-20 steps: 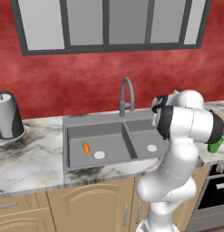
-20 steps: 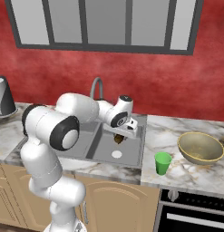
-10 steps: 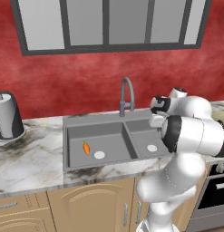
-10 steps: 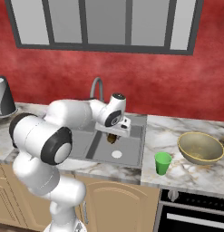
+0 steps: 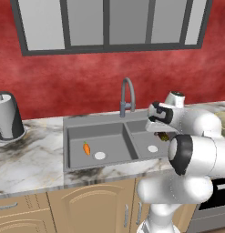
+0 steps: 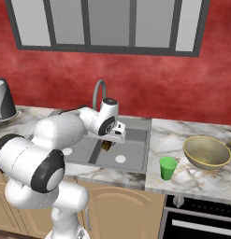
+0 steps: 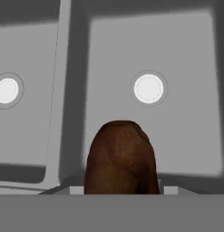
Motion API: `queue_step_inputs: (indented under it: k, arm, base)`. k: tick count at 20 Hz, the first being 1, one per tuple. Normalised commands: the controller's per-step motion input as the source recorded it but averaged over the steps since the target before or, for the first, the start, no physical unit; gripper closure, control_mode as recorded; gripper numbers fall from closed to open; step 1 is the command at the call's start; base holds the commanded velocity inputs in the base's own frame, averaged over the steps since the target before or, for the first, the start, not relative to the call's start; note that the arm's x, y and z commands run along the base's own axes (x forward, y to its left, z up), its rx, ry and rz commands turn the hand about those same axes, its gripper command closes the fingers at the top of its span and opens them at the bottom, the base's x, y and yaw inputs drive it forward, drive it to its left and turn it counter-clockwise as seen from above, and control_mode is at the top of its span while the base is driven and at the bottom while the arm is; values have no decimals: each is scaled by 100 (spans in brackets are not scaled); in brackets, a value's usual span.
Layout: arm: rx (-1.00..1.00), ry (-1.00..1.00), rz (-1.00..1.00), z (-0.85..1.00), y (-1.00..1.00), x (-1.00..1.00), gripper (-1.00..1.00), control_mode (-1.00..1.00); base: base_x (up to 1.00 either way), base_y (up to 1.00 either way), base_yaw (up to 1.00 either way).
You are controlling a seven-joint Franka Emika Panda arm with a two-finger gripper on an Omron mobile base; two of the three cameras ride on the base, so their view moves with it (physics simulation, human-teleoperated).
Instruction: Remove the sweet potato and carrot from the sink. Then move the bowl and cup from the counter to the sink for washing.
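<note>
My gripper [image 6: 107, 141] is shut on the sweet potato [image 6: 106, 146], a dark brown lump that hangs above the right basin of the grey sink [image 6: 135, 150]. The hand view has the sweet potato [image 7: 121, 158] at bottom centre, above the basin floor of the sink [image 7: 186, 68]. From the left base view the gripper [image 5: 162, 134] holds it just past the faucet. The orange carrot [image 5: 86, 148] lies in the left basin of the sink [image 5: 115, 129]. The olive-tan bowl [image 6: 206, 151] and the green cup [image 6: 168, 168] stand on the marble counter [image 6: 196, 179] to the right of the sink.
A curved grey faucet [image 5: 127, 94] rises behind the sink's divider. A paper towel holder stands on the counter at far left. An oven front [image 6: 201, 221] sits below the counter at right. My own white arm bulks low between the base and the sink.
The gripper has drifted a little left and lower over the right basin, still carrying the sweet potato. The arm's elbow has swung round. Carrot, bowl and cup have stayed put.
</note>
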Motion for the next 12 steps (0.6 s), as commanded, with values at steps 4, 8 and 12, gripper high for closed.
queue_step_inputs:
  k: [4,8,12]
  arm:
    - [-8,-11,0,8,35,-31,100,-100]
    - [-7,-8,0,14,38,-22,100,-100]
    - [-4,0,4,22,42,-12,100,-100]
  base:
    - [0,0,0]
    - [0,0,0]
    - [0,0,0]
